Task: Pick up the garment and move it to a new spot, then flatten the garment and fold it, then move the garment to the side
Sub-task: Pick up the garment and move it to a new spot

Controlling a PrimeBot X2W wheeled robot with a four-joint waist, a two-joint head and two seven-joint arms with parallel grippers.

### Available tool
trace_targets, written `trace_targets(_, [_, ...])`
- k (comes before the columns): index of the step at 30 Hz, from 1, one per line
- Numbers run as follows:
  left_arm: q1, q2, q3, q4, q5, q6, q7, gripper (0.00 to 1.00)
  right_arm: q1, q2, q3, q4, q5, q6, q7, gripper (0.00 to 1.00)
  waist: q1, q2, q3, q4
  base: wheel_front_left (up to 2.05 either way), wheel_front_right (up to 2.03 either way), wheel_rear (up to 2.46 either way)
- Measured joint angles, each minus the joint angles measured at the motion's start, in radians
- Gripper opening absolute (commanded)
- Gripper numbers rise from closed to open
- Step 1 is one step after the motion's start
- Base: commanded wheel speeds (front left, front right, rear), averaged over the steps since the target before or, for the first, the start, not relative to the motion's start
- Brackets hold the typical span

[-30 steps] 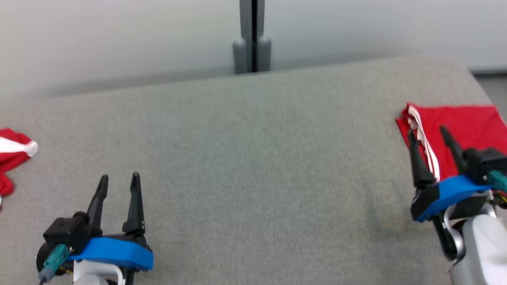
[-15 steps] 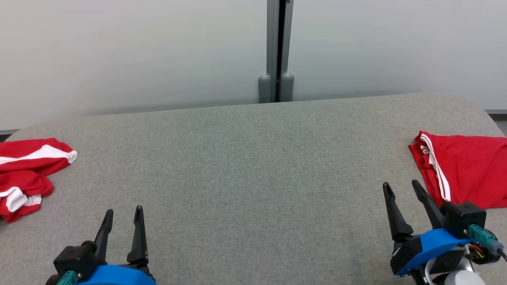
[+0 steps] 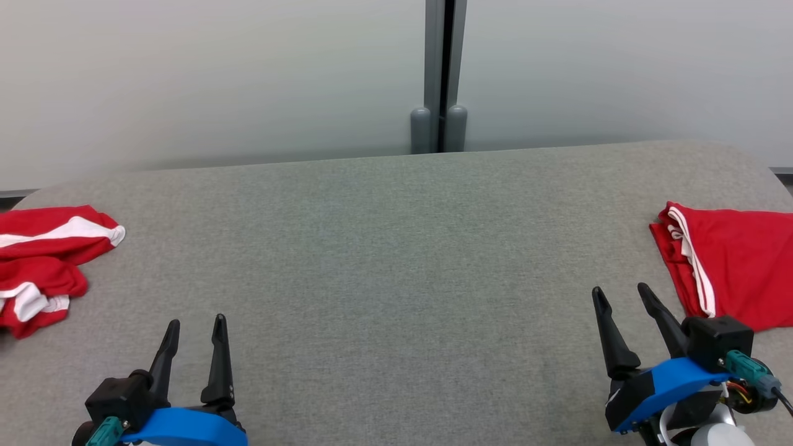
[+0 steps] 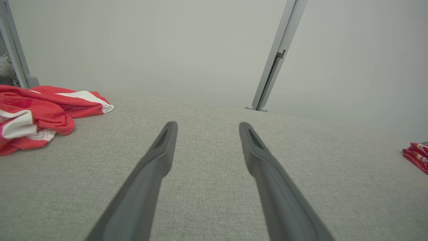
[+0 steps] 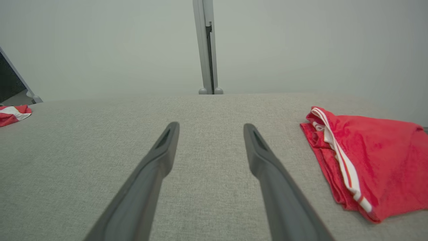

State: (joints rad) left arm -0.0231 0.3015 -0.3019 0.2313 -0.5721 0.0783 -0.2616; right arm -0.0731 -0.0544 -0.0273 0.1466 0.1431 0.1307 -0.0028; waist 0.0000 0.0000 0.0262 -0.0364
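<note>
A folded red garment with white stripes (image 3: 737,260) lies flat at the right edge of the grey table (image 3: 396,260); in the right wrist view this folded garment (image 5: 364,160) sits to the right of the fingers. A crumpled red and white garment (image 3: 43,266) lies at the table's left edge, and the crumpled garment (image 4: 40,112) shows left of the left fingers. My left gripper (image 3: 195,322) stands open near the front left, nothing between its fingers. My right gripper (image 3: 619,290) is open at the front right, just left of the folded garment and apart from it.
A pale partition wall with a grey vertical post (image 3: 440,74) runs behind the table's far edge. The table's corners are rounded, and its right edge (image 3: 777,179) passes close to the folded garment.
The camera has swung up and to the left. My right gripper has pulled back off the folded garment toward the table front, leaving the garment lying there. The left gripper has moved a little toward the table front and left.
</note>
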Motion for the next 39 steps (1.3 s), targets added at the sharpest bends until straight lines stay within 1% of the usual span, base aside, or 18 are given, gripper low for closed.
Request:
trace_targets(3, [-0.002, -0.004, 0.002, 0.000, 0.000, -0.001, 0.000, 1.00, 0.003, 0.001, -0.006, 0.003, 0.007, 0.000, -0.005, 1.00, 0.0000, 0.0000, -0.005, 0.023, 0.00, 0.00, 0.00])
trace_targets(7, [-0.002, -0.004, 0.005, -0.003, 0.003, 0.001, 0.000, 1.00, 0.021, 0.002, -0.010, 0.003, 0.017, 0.000, -0.012, 1.00, 0.0000, 0.0000, -0.013, 0.074, 0.00, 0.00, 0.00])
trace_targets(12, [0.000, 0.012, 0.011, -0.012, 0.005, 0.003, 0.000, 1.00, 0.029, 0.003, -0.007, 0.002, 0.016, 0.000, -0.016, 1.00, 0.0001, 0.0000, -0.025, 0.168, 0.00, 0.00, 0.00])
trace_targets(18, [0.019, 0.024, 0.025, -0.027, 0.007, 0.018, 0.002, 1.00, 0.033, 0.004, 0.014, 0.006, 0.018, 0.000, -0.016, 1.00, 0.0001, 0.0000, -0.034, 0.287, 0.00, 0.00, 0.00])
trace_targets(28, [0.041, 0.028, 0.026, -0.063, 0.007, 0.038, 0.010, 1.00, 0.034, 0.005, 0.035, 0.007, 0.020, 0.000, -0.020, 1.00, 0.0001, 0.0000, -0.035, 0.465, 0.00, 0.00, 0.00])
trace_targets(33, [0.061, 0.036, 0.032, -0.074, -0.001, 0.046, 0.014, 1.00, 0.034, 0.005, 0.045, 0.012, 0.026, 0.000, -0.019, 1.00, 0.0001, 0.0000, -0.028, 0.518, 0.00, 0.00, 0.00])
trace_targets(39, [0.083, 0.040, 0.033, -0.094, -0.003, 0.062, 0.019, 1.00, 0.035, 0.005, 0.052, 0.019, 0.028, 0.000, -0.020, 1.00, 0.0000, 0.0000, -0.033, 0.530, 0.00, 0.00, 0.00])
